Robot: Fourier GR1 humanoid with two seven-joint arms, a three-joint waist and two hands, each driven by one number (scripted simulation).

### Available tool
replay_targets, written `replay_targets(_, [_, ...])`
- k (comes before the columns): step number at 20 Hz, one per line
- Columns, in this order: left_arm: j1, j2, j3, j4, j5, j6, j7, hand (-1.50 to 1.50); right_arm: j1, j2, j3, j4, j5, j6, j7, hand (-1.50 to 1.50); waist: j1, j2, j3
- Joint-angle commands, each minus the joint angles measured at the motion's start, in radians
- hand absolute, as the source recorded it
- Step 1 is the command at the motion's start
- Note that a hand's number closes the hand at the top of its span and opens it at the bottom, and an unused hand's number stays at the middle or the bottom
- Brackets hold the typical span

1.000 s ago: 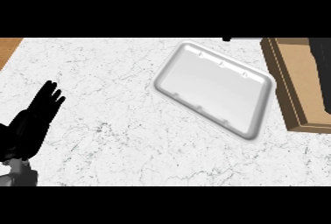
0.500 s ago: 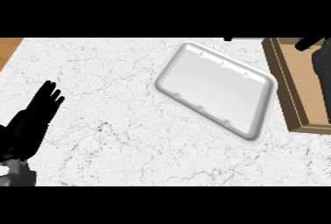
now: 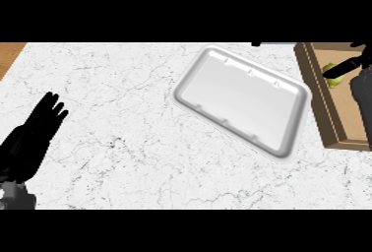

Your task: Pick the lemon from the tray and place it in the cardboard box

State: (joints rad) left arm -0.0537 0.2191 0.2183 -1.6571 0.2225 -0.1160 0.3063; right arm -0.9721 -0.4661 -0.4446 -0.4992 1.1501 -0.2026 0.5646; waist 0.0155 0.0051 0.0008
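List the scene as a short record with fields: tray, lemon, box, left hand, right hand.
tray: white tray, nothing in it, lying skewed on the marble counter
lemon: yellow-green lemon over the inside of the box, partly hidden by the right hand
box: cardboard box at the view's right edge, open top
left hand: left hand resting open at the view's left, fingers up
right hand: right hand above the box; finger state unclear
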Motion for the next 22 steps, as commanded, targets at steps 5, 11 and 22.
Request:
replay_targets(5, [-0.009,-0.022,-0.007,0.042,-0.017,0.006,-0.039,0.0,0.017,0.04,-0.104,-0.114,-0.127,-0.311,-0.121,-1.5,-0.004,0.002,0.001])
replay_targets(11, [0.05,0.01,0.022,-0.022,0.011,-0.022,-0.016,0.0,0.107,0.063,-0.203,-0.272,-0.295,-0.421,-0.223,-1.5,-0.014,-0.009,0.0])
replay_targets(22, [0.069,-0.009,0.02,-0.012,-0.014,-0.014,-0.046,0.0,0.449,0.044,-0.251,-0.826,-0.556,-0.153,-0.146,-1.5,-0.032,-0.012,-0.001])
